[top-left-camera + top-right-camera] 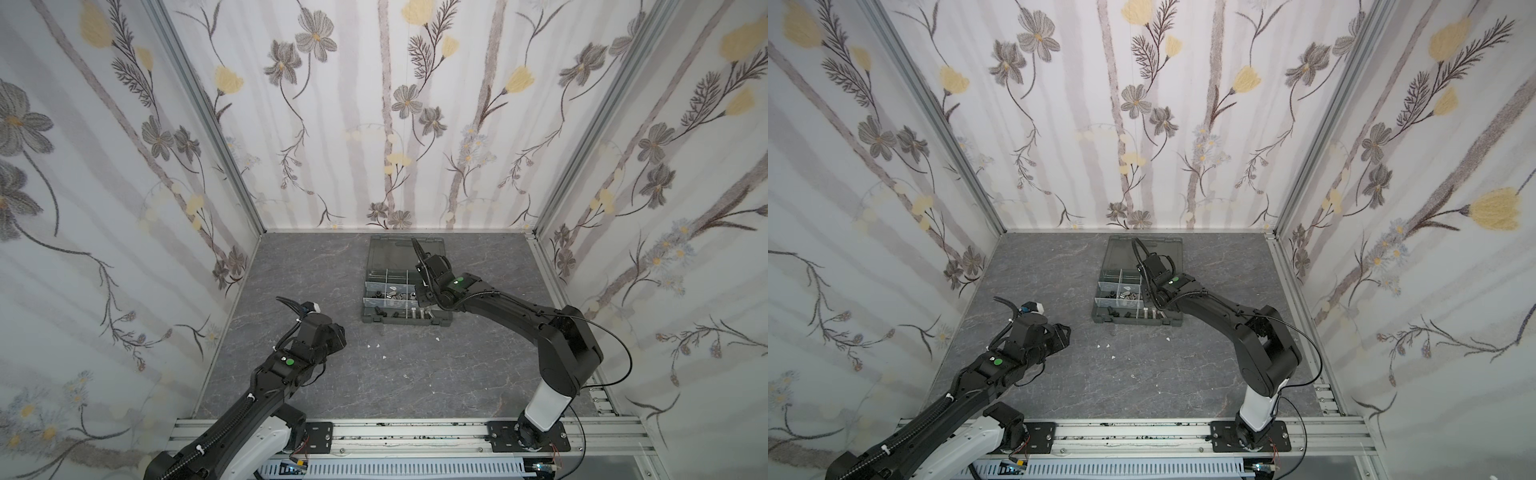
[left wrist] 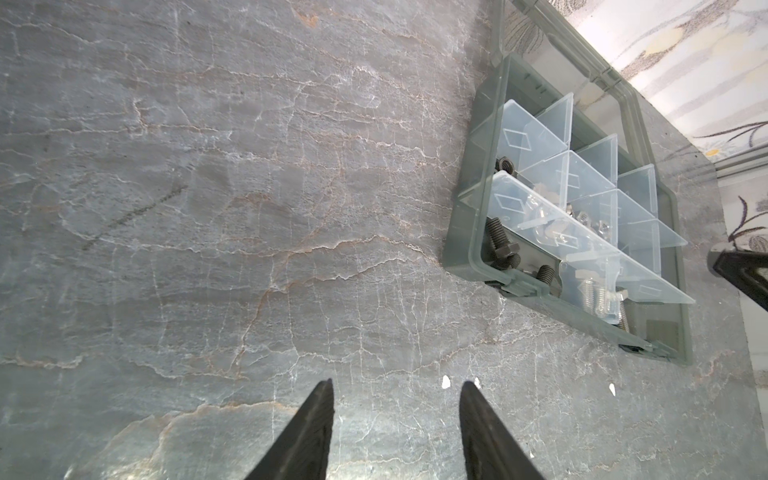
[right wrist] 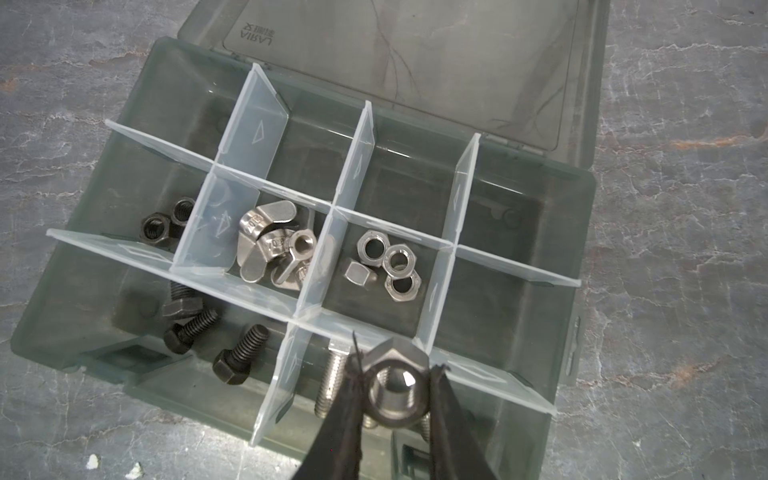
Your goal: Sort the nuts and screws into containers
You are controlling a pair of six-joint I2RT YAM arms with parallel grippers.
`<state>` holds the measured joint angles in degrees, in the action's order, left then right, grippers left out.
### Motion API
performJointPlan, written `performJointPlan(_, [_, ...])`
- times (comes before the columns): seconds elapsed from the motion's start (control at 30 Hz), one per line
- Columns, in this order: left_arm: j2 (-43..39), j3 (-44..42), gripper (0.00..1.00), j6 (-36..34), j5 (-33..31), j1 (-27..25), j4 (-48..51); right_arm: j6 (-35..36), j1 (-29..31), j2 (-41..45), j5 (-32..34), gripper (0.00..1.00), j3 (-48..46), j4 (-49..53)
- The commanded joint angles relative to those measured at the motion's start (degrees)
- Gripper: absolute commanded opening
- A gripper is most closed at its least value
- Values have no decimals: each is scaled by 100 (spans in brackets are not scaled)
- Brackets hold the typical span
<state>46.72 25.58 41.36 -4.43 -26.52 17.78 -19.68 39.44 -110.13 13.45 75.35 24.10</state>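
The case (image 3: 70, 299) holds nuts (image 3: 372, 249) in its middle row, screws (image 3: 241, 359) in front.

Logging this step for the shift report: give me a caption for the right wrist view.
Right hand shut on a silver hex fastener, over the cell of silver bolts in the organiser case.

Even, diffuse light; soft shadows; wide-angle distortion at edges

- two black nuts (image 3: 154, 228)
- two or three wing nuts (image 3: 266, 232), heaped too closely to count for certain
- four silver hex nuts (image 3: 372, 248)
- three black screws (image 3: 241, 353)
- at least two silver bolts (image 3: 330, 382), partly hidden behind the right gripper (image 3: 397, 365)
- one silver hex piece (image 3: 395, 390) pinched in that gripper
- some white flecks (image 1: 384, 357) on the desk (image 1: 311, 291)
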Motion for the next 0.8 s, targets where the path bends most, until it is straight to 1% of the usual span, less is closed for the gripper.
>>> performJointPlan(0.0, [-78,-39,51,106,3,7,-55,83,-92,-181,-29,20,155,-293])
performJointPlan(0.2, [-128,-64,51,115,21,7,-55,48,-138,-384,-159,22,224,-335])
performJointPlan(0.4, [-100,-70,52,117,2,7,-55,34,-134,-335,-173,33,164,-344])
performJointPlan(0.47, [-94,-53,52,117,-8,0,-55,35,-142,-315,-160,36,161,-344])
performJointPlan(0.77, [-118,-54,52,118,-32,6,-55,17,-154,-100,-150,37,90,-344])
